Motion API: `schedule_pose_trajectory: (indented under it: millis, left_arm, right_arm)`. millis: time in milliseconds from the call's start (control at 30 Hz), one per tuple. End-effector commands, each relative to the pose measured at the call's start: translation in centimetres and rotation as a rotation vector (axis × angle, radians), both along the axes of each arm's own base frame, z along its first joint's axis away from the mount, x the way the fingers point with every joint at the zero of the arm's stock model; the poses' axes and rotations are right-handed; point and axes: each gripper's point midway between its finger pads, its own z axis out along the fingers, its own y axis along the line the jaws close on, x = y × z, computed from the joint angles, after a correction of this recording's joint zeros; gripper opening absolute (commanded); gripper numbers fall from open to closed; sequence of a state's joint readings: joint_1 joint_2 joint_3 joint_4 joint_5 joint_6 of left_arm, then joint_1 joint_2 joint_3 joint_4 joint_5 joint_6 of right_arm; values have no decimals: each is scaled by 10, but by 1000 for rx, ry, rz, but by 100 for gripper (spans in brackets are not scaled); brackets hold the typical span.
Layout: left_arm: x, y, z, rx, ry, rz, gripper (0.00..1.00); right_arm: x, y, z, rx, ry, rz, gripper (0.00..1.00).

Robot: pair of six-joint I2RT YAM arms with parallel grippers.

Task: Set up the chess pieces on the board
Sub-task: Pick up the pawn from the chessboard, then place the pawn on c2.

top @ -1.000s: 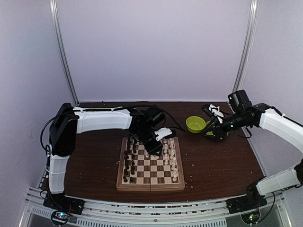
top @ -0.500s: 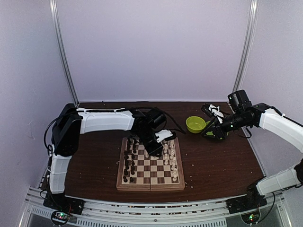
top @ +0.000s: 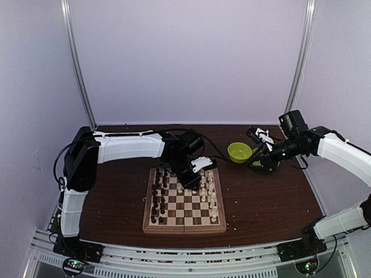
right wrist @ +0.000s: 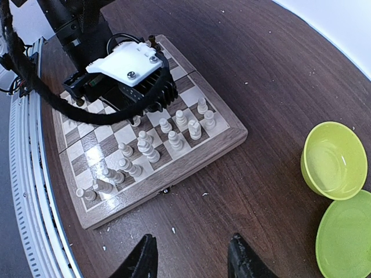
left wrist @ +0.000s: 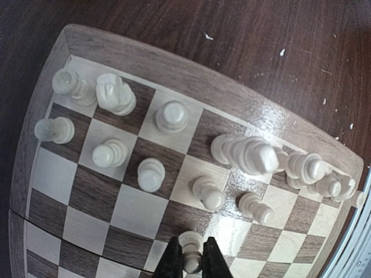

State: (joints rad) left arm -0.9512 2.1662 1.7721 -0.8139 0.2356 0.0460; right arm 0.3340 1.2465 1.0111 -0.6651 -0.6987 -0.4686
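The wooden chessboard (top: 184, 223) lies at the table's middle, with dark pieces (top: 156, 197) down its left side and cream pieces (top: 210, 191) down its right. My left gripper (top: 191, 182) hangs over the board's far middle. In the left wrist view it (left wrist: 192, 260) is shut on a cream pawn (left wrist: 191, 248) that stands over a square, with other cream pieces (left wrist: 249, 155) beyond it. My right gripper (right wrist: 191, 258) is open and empty above bare table, right of the board (right wrist: 191, 156).
A green bowl (top: 239, 152) and a green plate (right wrist: 348, 243) sit at the back right, by my right gripper (top: 259, 162). Tiny white crumbs (right wrist: 173, 230) dot the dark table around the board.
My left gripper has shifted slightly to the right over the board's far middle. The right arm has not moved.
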Motion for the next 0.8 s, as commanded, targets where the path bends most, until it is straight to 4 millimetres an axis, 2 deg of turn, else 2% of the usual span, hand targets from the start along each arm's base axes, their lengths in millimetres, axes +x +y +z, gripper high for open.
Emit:
schedule_pose_trajectory:
  millis: [0, 133, 300, 500, 633, 767]
  left_arm:
    - [-3, -13, 39, -89, -16, 6, 2]
    - [-18, -15, 62, -144, -32, -9, 2]
    - [-42, -15, 74, -165, -76, -50, 2]
    - [-73, -24, 61, -138, -86, -144, 2]
    - [-78, -33, 50, -132, -76, -163, 2]
    - [-74, -39, 40, -111, -86, -158, 2]
  right_arm:
    - [5, -2, 10, 0, -29, -5, 41]
    - [5, -2, 10, -3, -33, -8, 41]
    - [5, -2, 10, -4, -36, -10, 41]
    - [6, -3, 11, -6, -40, -11, 41]
    - [6, -4, 11, -10, -41, -14, 41]
    - [6, -5, 12, -10, -50, -18, 41]
